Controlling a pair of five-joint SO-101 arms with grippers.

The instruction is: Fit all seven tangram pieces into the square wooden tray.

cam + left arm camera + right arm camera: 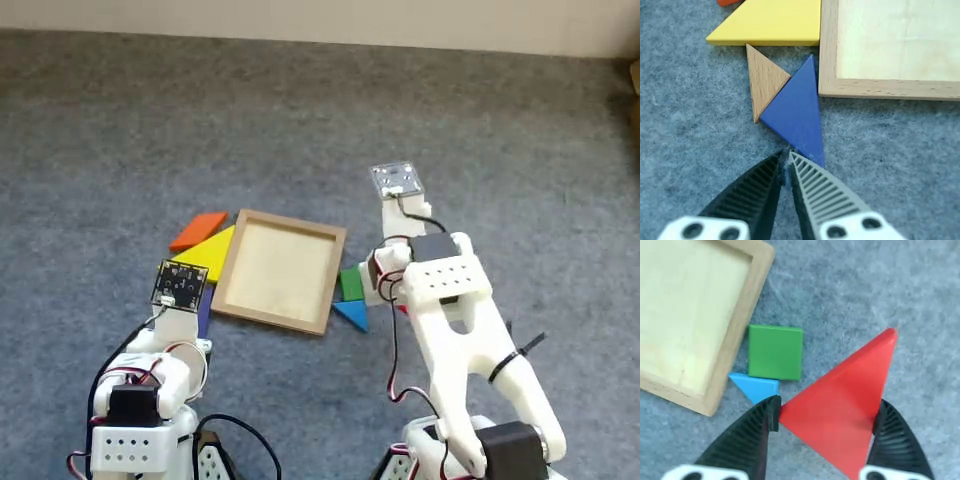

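Right gripper [827, 412] has the red triangle [845, 400] clamped between its jaws, right of centre in the high view, beside the green square [775, 352] and light blue triangle [757, 386]. Wooden tray [280, 265] sits mid-frame. Left gripper [788, 159], jaws pinched together, tips at the dark blue triangle [795, 112], off the tray's lower-left corner.

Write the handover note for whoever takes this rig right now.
Left gripper: shut, tips at the dark blue triangle's corner.
Right gripper: fingers closed on the red triangle, beside the tray.
Tray: no piece in it.
By the left arm: orange piece, yellow triangle, wooden triangle.
By the right arm: green square, light blue triangle.
Done: nothing placed. Left: all seven pieces.
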